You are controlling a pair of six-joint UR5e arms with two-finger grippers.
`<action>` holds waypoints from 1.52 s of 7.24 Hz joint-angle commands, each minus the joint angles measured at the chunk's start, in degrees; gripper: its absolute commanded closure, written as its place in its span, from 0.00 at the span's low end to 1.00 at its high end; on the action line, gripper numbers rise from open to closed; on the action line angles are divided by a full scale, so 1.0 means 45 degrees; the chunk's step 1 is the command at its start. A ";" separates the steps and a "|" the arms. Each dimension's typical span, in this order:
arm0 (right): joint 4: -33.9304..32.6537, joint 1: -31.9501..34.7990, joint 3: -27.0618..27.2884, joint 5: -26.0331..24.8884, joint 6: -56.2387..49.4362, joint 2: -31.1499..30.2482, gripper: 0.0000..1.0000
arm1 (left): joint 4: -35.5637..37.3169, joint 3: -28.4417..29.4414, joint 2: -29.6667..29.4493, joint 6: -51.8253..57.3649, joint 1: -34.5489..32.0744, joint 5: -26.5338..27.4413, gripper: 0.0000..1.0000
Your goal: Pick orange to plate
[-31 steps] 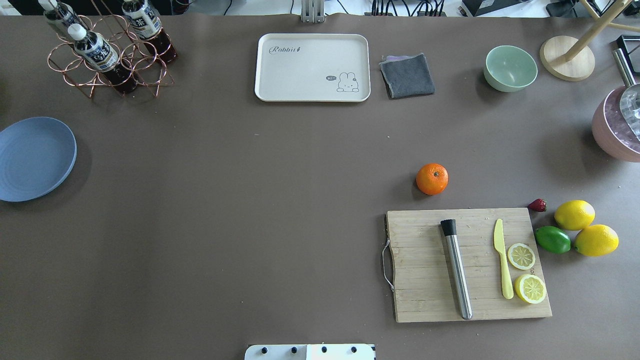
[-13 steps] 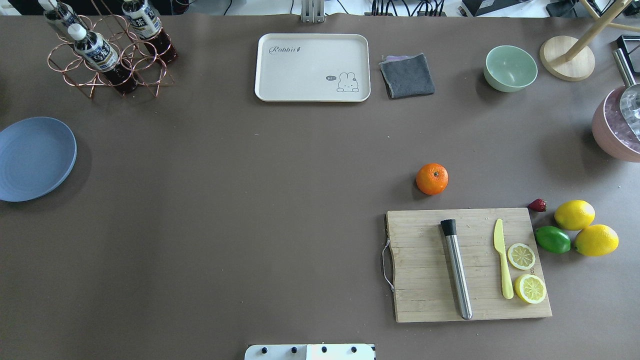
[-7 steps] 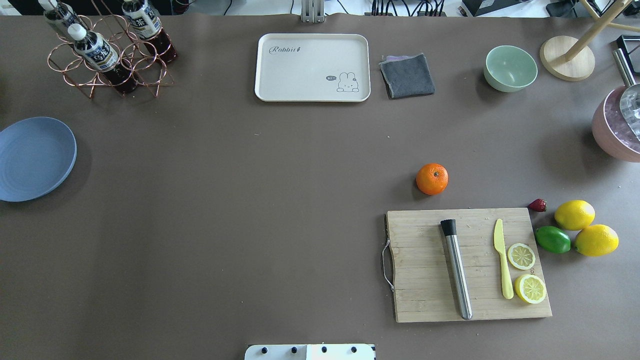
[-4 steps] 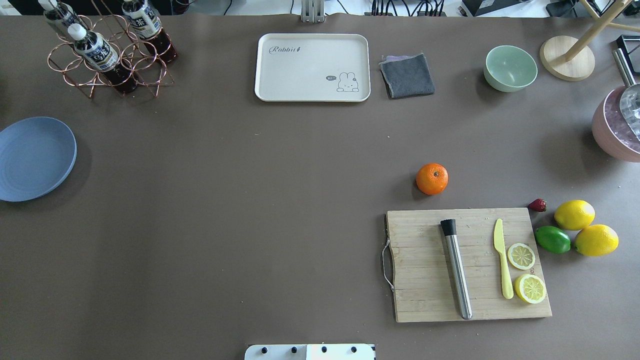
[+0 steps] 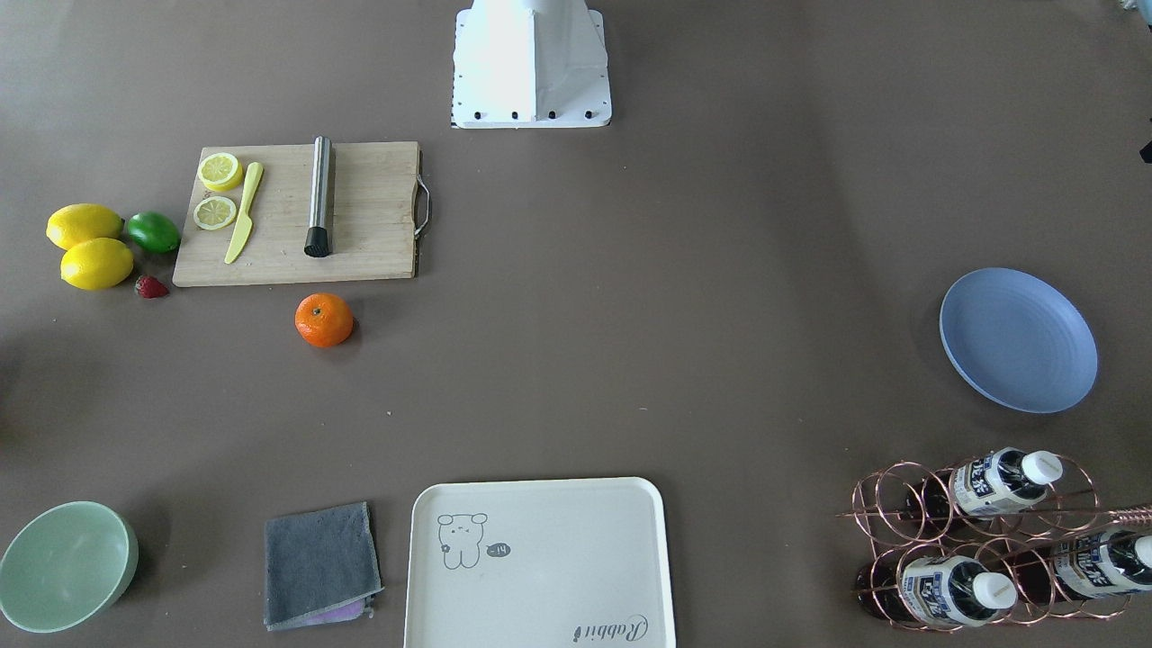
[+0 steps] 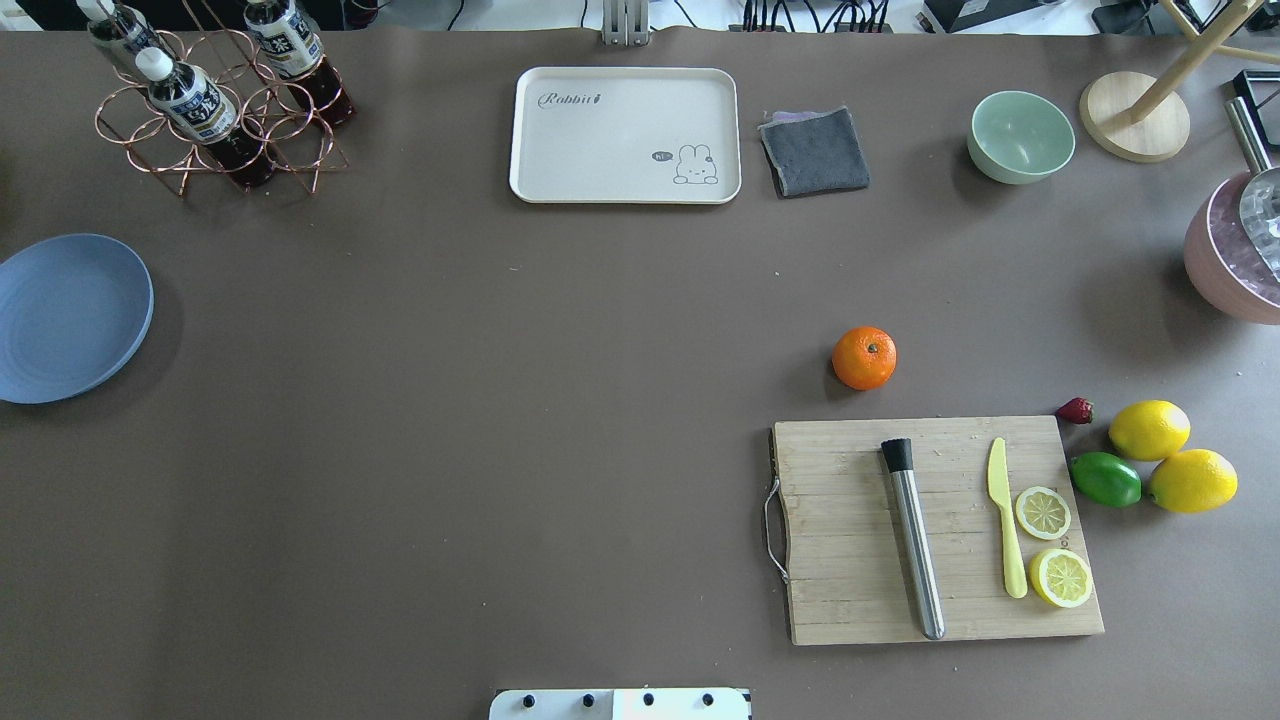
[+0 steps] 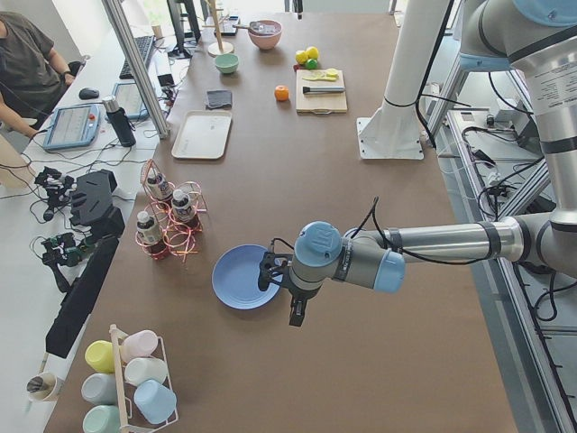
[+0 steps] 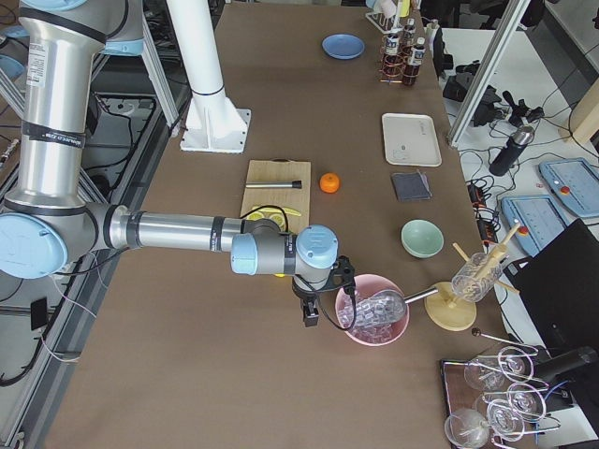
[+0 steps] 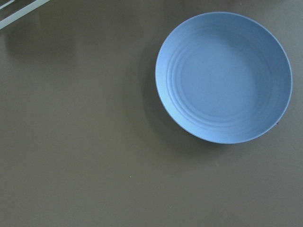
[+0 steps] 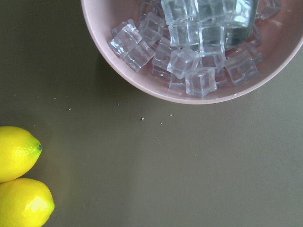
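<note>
The orange (image 6: pixel 865 358) rests on the brown table just beyond the wooden cutting board (image 6: pixel 935 530), and also shows in the front view (image 5: pixel 324 319). The blue plate (image 6: pixel 70 318) lies bare at the table's far left edge and fills the upper right of the left wrist view (image 9: pixel 223 76). Neither gripper appears overhead. From the left end, my left gripper (image 7: pixel 297 316) hangs beside the plate (image 7: pixel 242 277). From the right end, my right gripper (image 8: pixel 310 318) hangs next to the pink ice bowl (image 8: pixel 372 321), far from the orange (image 8: pixel 328 182). Both are wide open.
On the board lie a steel muddler (image 6: pixel 912 535), a yellow knife (image 6: pixel 1005 515) and two lemon slices. Two lemons (image 6: pixel 1170 455), a lime (image 6: pixel 1105 479) and a strawberry sit to its right. Cream tray (image 6: pixel 625 135), grey cloth, green bowl (image 6: pixel 1020 135) and bottle rack (image 6: pixel 215 100) line the far side.
</note>
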 commanded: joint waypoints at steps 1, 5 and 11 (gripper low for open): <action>0.0888 -0.0001 -0.0143 0.0238 0.0046 -0.0042 0.00 | -0.0092 0.1327 -0.1055 0.0004 0.0126 0.0008 0.03; 0.1717 -0.0001 -0.0377 0.0473 0.0048 -0.0023 0.00 | -0.2641 0.3764 -0.2441 -0.2175 0.1313 0.0027 0.03; 0.1698 -0.0021 -0.0397 0.0531 0.0067 -0.0043 0.00 | -0.5442 0.6739 -0.4495 -0.4836 0.3563 0.1158 0.03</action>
